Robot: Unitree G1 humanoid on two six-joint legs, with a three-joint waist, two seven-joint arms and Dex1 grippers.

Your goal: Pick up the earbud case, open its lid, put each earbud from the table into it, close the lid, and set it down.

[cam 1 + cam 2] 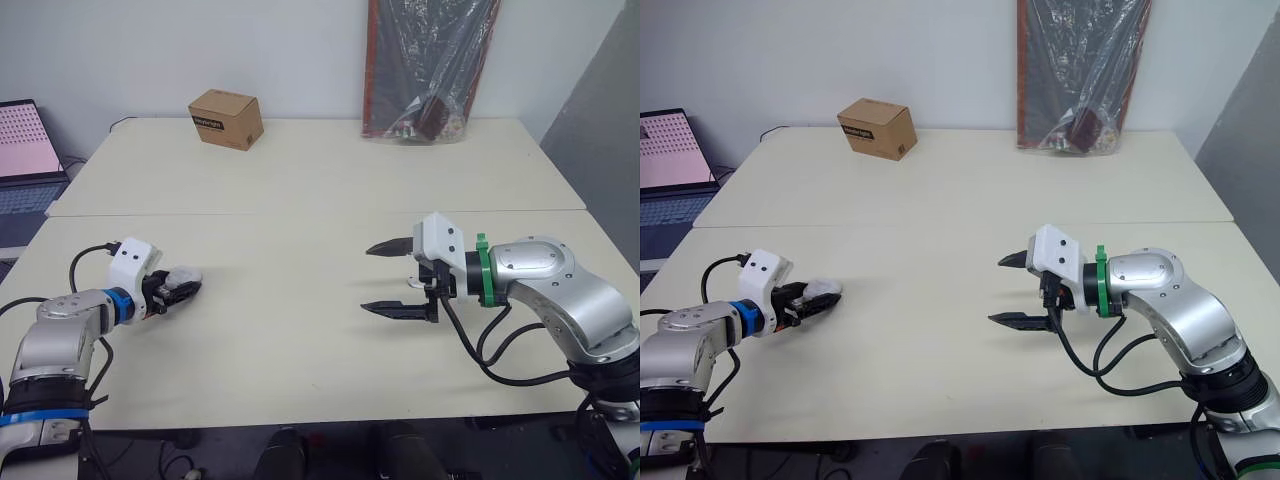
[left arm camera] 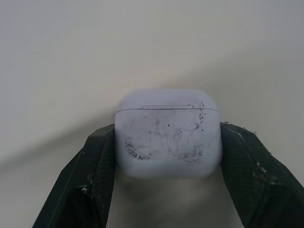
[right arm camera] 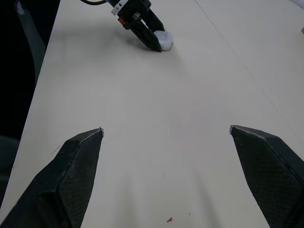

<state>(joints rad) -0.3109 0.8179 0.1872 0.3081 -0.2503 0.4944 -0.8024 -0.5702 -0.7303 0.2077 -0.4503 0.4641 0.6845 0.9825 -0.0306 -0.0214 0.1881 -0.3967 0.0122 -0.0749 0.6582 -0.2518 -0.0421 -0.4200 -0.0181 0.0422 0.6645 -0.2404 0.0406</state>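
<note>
Earbud case (image 2: pixel 167 135): lid shut, clamped by left gripper (image 1: pixel 186 289) near desk's (image 1: pixel 300 360) left edge; lifted or resting, unclear. Right gripper (image 1: pixel 366 279): spread wide, empty, toward right edge. Step: pick-up. Next: right gripper must reach the lid.

Cream table (image 1: pixel 300 180): cardboard box (image 1: pixel 226 119) far left, plastic-wrapped pkg (image 1: pixel 425 70) far right.
</note>
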